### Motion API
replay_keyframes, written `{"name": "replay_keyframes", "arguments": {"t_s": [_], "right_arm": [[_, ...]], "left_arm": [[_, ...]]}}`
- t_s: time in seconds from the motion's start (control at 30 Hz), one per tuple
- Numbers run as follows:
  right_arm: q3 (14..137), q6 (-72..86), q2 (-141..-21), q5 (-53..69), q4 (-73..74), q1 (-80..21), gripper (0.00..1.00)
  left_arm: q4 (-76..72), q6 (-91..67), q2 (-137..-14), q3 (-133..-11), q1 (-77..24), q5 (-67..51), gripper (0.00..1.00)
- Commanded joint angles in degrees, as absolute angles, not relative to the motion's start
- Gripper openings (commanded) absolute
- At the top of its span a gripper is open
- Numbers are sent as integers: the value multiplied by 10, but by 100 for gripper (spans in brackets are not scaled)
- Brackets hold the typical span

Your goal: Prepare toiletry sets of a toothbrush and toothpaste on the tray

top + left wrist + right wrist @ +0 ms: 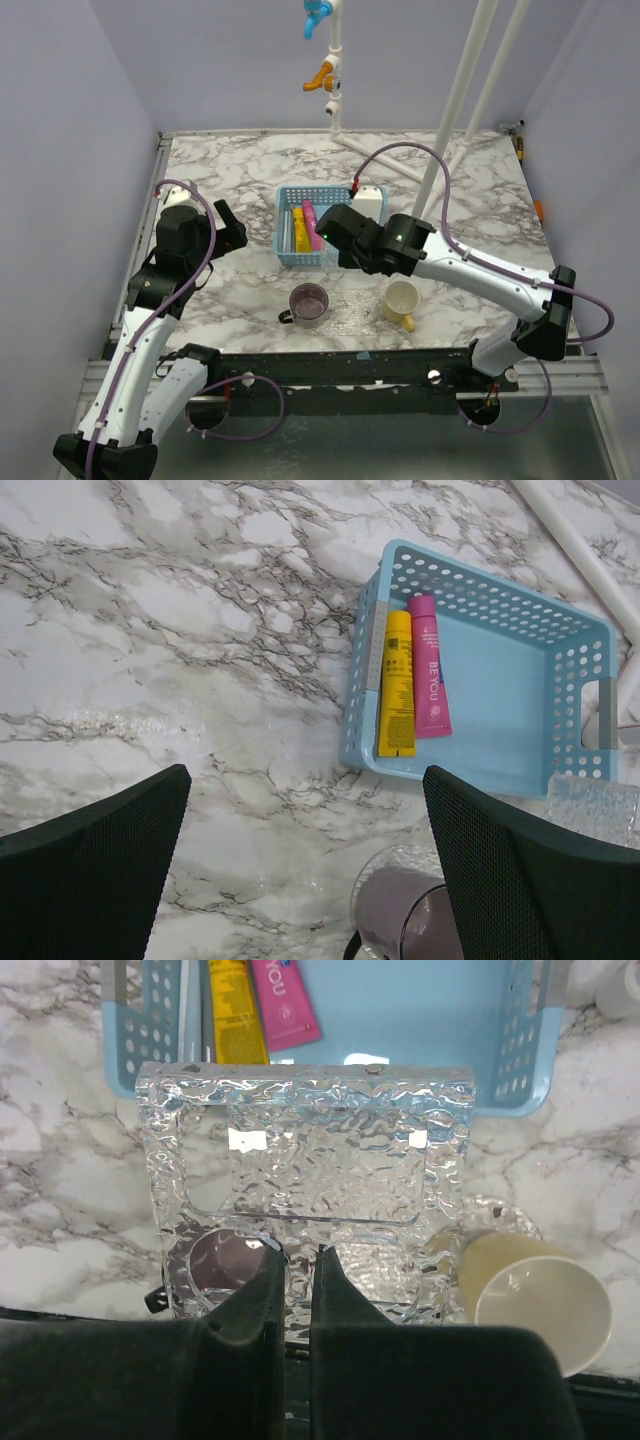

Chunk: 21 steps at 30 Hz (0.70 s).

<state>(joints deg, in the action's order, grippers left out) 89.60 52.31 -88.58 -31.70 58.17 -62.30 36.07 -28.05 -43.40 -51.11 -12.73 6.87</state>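
The clear, rippled tray (305,1130) hangs level in the air, with my right gripper (298,1255) shut on the middle of its near rim. It hovers over the two mugs and reaches the front edge of the blue basket (125,1050). A corner of the tray (595,805) also shows in the left wrist view. The yellow toothpaste (397,685) and the pink toothpaste (430,680) lie side by side in the left end of the basket (480,570). My left gripper (305,810) stands wide open and empty over bare marble, left of the basket. A toothbrush shows just left of the yellow toothpaste.
A purple mug (308,303) and a pale yellow mug (402,300) stand in front of the basket (300,190), each on a clear coaster. White poles (455,110) rise at the back right. The foot of a white pole stands by the basket's right side.
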Motion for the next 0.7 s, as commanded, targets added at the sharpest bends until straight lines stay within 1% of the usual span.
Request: {"name": "replay_keyframes", "arguments": {"t_s": [0.0, 0.37, 0.67], "right_arm": [[873, 598, -867, -369, 626, -659, 1], [831, 694, -854, -392, 675, -723, 1], [781, 722, -842, -369, 645, -744, 1]], "left_arm": [[354, -284, -426, -519, -124, 63, 99], [355, -284, -419, -517, -124, 68, 99], [356, -284, -417, -516, -124, 69, 99]]}}
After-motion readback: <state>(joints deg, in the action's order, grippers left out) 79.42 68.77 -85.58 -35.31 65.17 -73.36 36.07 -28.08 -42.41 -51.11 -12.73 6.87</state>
